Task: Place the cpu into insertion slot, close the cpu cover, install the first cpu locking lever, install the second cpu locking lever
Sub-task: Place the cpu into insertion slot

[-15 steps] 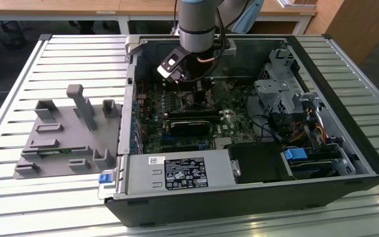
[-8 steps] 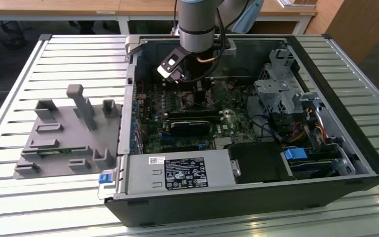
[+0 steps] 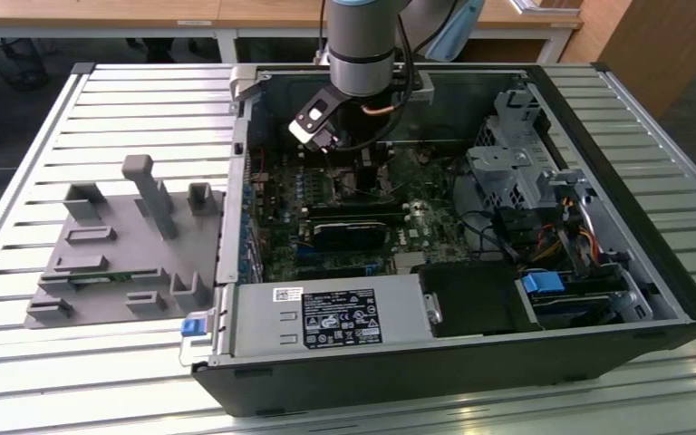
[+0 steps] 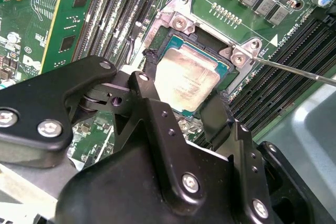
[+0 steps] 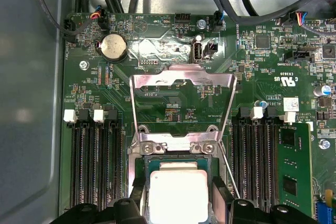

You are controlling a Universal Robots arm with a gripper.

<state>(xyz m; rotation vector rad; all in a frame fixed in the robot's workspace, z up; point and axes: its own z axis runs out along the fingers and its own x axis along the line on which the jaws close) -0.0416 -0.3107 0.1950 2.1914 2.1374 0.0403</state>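
Chip (image 4: 186, 83) seated in socket (image 4: 224, 94), gripper (image 4: 181, 103) spread open around it; cover (image 5: 182, 81) raised at twelve o'clock, needing closing.

Slatted metal table (image 3: 106, 100); wooden desks (image 3: 142, 11)

Cpu (image 5: 177, 195) in insertion slot (image 4: 157, 43), cpu cover (image 5: 182, 106) upright behind it.

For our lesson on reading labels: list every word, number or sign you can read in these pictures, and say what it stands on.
No text can be quoted with confidence.
On the power supply label: printed lines and symbols, too small to read.
On the motherboard: white lettering beside parts, too small to read reliably.
On the cpu: faint marks on its metal top, unreadable.
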